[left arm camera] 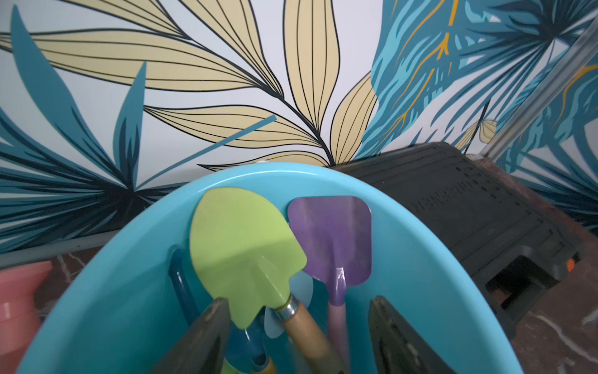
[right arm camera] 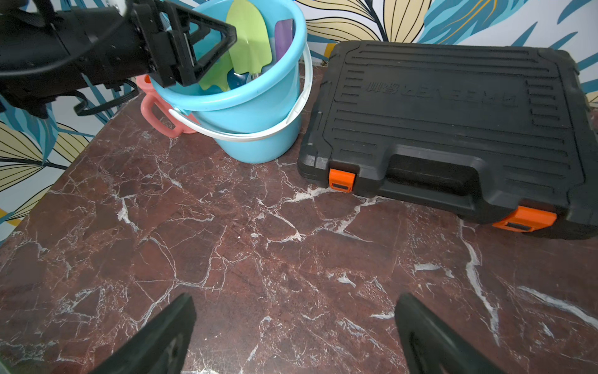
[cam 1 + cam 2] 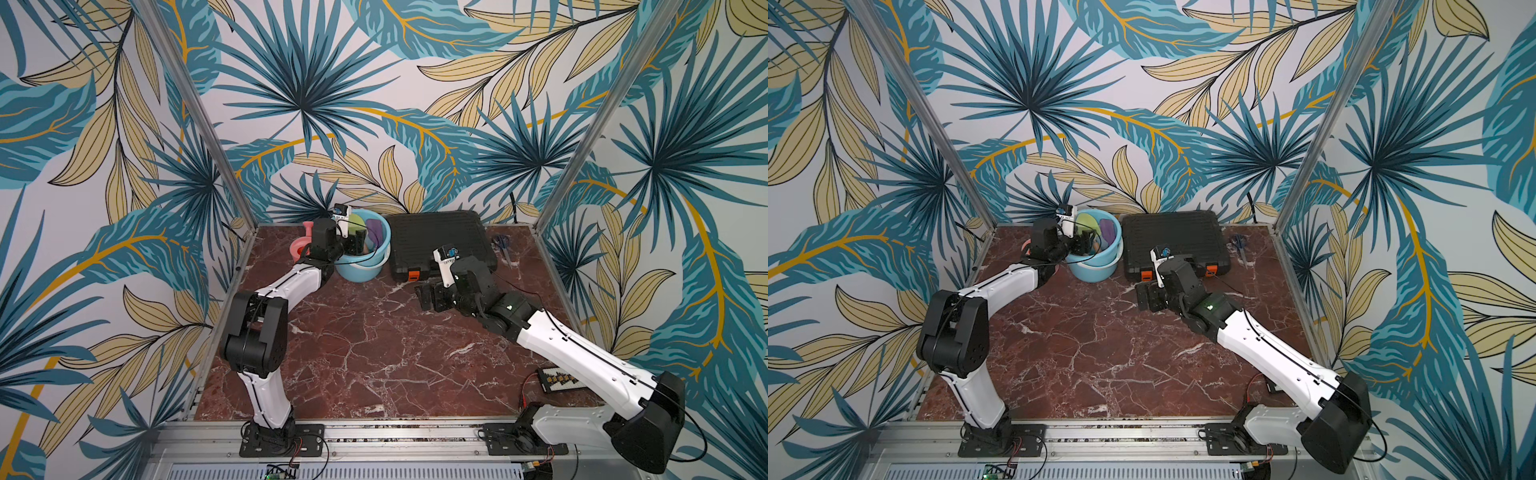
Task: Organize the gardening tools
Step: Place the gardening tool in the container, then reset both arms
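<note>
A light blue bucket (image 3: 361, 259) stands at the back of the table with gardening tools upright in it. The lime trowel (image 1: 239, 252) with a wooden handle leans beside the purple scoop (image 1: 333, 233) with its pink handle. A dark blue tool (image 1: 181, 285) and a pale blue blade (image 1: 304, 288) show below them. The pink watering can (image 3: 300, 248) stands against the bucket's left side. My left gripper (image 1: 299, 301) is inside the bucket, open, its fingers apart on either side of the trowel's handle without touching it. My right gripper (image 2: 296, 296) hangs open over bare table, holding nothing.
A closed black case (image 3: 440, 241) with orange latches lies right of the bucket, close to my right gripper (image 3: 428, 295). Blue-handled scissors (image 3: 503, 243) lie at the back right by the frame post. A small circuit board (image 3: 557, 380) sits near the right arm's base.
</note>
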`<act>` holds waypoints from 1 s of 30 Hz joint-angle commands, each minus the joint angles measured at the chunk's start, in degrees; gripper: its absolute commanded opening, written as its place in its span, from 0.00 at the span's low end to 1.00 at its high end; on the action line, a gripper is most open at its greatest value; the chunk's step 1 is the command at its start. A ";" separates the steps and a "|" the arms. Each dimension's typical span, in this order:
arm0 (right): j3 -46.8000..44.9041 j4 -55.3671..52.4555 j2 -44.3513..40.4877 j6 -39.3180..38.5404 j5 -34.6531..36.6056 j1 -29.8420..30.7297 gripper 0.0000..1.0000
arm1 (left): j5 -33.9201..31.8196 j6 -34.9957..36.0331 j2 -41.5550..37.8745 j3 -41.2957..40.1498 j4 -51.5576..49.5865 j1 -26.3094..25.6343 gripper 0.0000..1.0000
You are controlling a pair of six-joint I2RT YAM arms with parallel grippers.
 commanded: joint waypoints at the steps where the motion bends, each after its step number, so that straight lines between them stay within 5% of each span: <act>1: -0.90 -0.55 -1.38 -0.84 5.23 0.24 0.99 | 2.13 -1.79 -4.22 2.57 -1.57 0.43 0.86; 3: -1.09 -0.51 -1.45 -1.20 9.58 0.24 0.99 | 1.78 -2.46 -6.51 2.54 -1.77 0.43 1.00; 11: -6.99 7.05 -3.46 -6.22 32.09 -0.22 1.00 | -4.41 -3.44 -18.56 -2.17 -9.24 0.43 1.00; 17: -18.00 25.26 -6.04 -12.00 38.82 -5.77 1.00 | -17.22 -3.51 -33.39 -14.97 -14.65 0.47 1.00; 23: -21.08 25.88 -2.94 -9.99 37.69 -16.69 1.00 | -32.90 -5.73 -46.66 -28.77 -20.45 0.75 1.00; 30: -26.36 36.51 2.13 -13.61 29.97 -25.56 0.99 | -46.63 -5.67 -53.19 -45.18 -12.89 1.67 1.00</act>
